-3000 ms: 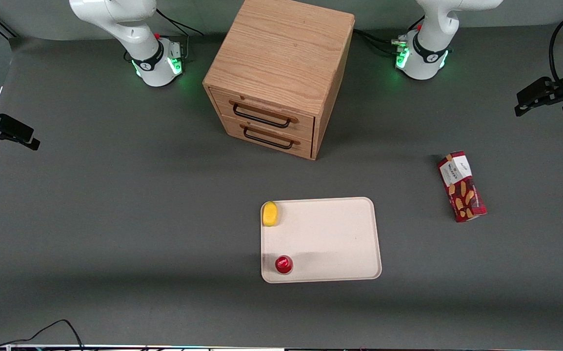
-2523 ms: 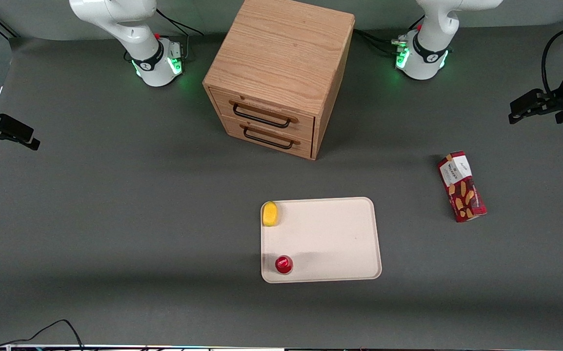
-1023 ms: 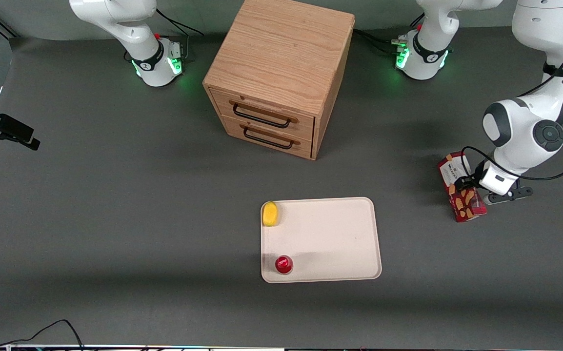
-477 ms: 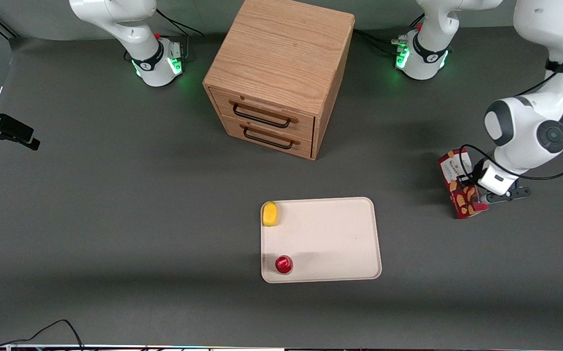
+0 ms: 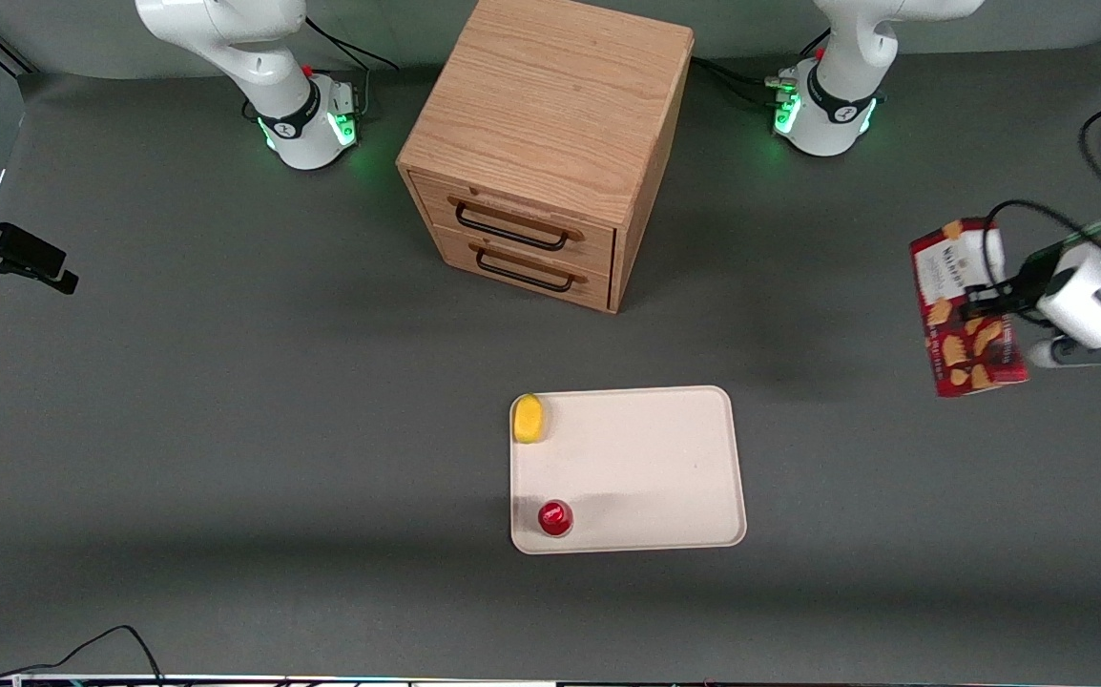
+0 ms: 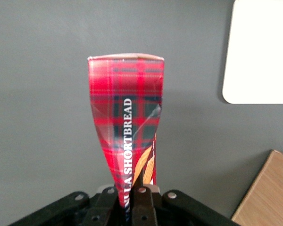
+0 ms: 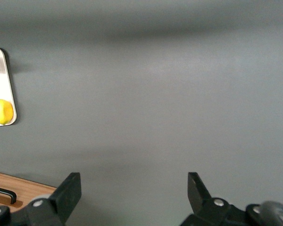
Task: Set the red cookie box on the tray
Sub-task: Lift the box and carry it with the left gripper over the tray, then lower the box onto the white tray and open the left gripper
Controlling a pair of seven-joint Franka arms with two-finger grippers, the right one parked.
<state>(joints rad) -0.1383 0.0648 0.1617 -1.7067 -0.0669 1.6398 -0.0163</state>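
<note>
While the wooden drawer cabinet stands closed at about twelve o'clock from the tray, the tray lies flat on the grey table, nearer the front camera. The red cookie box hangs in the air at roughly two o'clock from the tray, toward the working arm's end, well apart from it. The gripper has its jaws clamped narrow on the box, pinching the carton in. On the tray sit a yellow lemon and a small round red thing.
</note>
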